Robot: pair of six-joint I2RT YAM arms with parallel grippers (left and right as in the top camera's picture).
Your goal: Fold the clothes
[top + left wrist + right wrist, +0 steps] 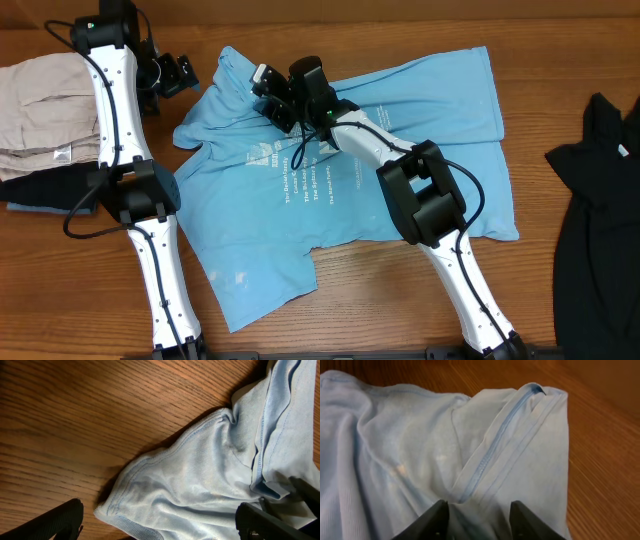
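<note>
From above, the light blue T-shirt is lying spread but wrinkled in the middle of the wooden table, its white lettering facing up. I think it is stretching long from left to right, with its top end at the left. The right gripper is sitting on the far left part of the shirt. The left gripper is hanging just off that same corner, over bare wood. A beige folded garment is resting at the left edge and a black garment at the right edge.

The left wrist camera is showing the left gripper with its fingers spread wide, holding nothing. A stitched edge of the shirt is lying between them.

The right wrist camera is showing the right gripper with its fingers standing apart and cloth running into the gap. They are not looking squeezed on it. A seam of the shirt is lying right in front.

Both grippers are waiting at one end, so the long body is lying off to their right, and the right arm is looking closer to grab first
</note>
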